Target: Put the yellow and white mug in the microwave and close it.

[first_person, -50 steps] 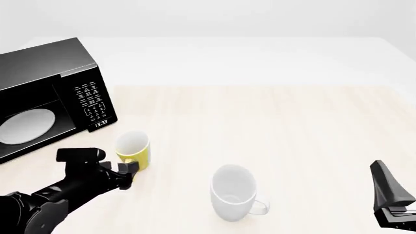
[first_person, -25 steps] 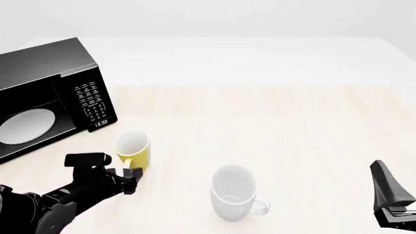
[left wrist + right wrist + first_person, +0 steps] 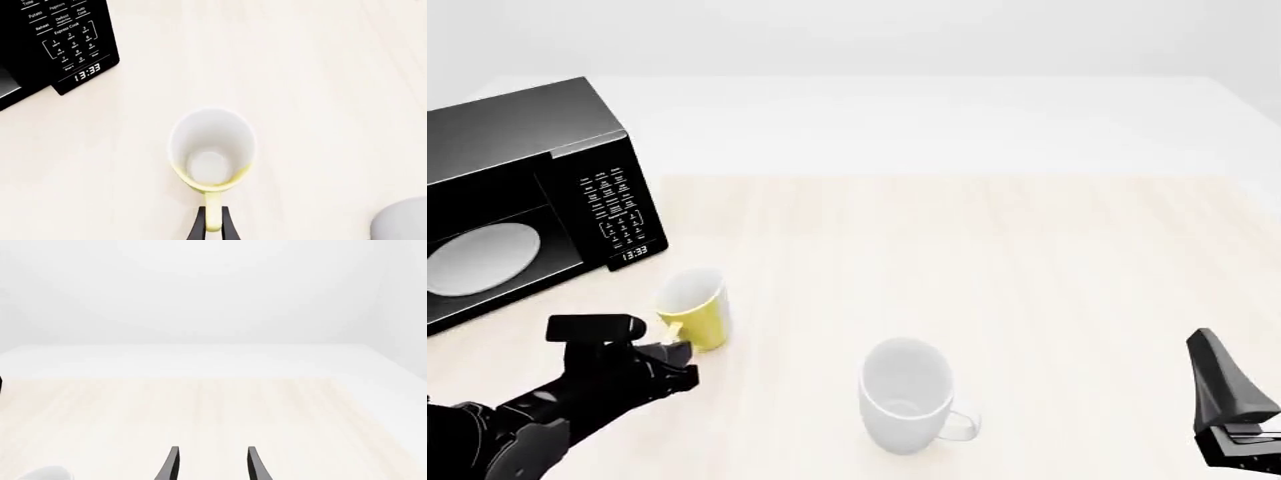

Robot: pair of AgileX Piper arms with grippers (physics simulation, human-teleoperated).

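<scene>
The left claw [image 3: 212,229] was clamped on the yellow handle of the small yellow mug with the white inside [image 3: 212,150], which tilted just ahead of its fingertips. Further ahead and to its left stood the large black boxy microwave [image 3: 527,200], door open, white turntable plate visible. The larger all-white mug [image 3: 905,395] sat to its right on the pale wooden surface [image 3: 988,260]. The right claw [image 3: 210,465] hung open, well apart.
</scene>
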